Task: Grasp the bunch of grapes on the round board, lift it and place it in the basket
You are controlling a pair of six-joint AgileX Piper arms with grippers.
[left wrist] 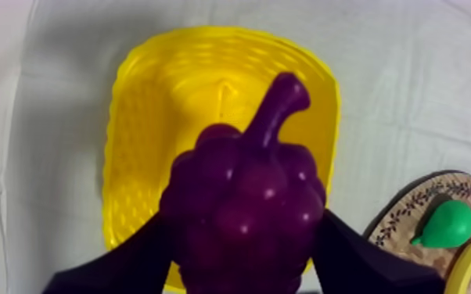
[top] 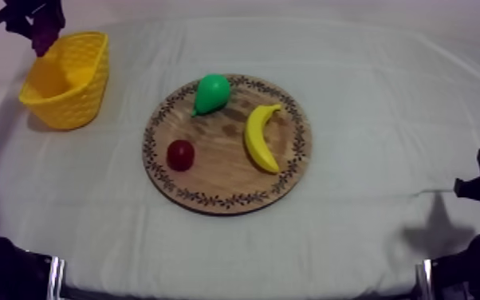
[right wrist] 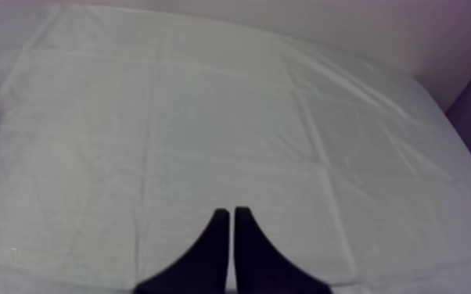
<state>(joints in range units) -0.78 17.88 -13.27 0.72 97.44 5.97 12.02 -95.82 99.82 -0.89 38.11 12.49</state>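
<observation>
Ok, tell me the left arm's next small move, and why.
Probably lower the grapes a little into the basket. The left gripper is shut on the grapes, which hang over the basket's opening, seemingly above its rim, so dropping them from here might bounce them out.

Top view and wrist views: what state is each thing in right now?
bunch of grapes: off the board, gripped, above the yellow basket.
left gripper: shut on the bunch of grapes.
right gripper: shut on nothing, over the cloth.
yellow basket: upright, no fruit seen inside.
wooden board: flat on the cloth, three fruits on it.
pear: lying on the board.
banana: lying on the board.
small red fruit: resting on the board.
</observation>
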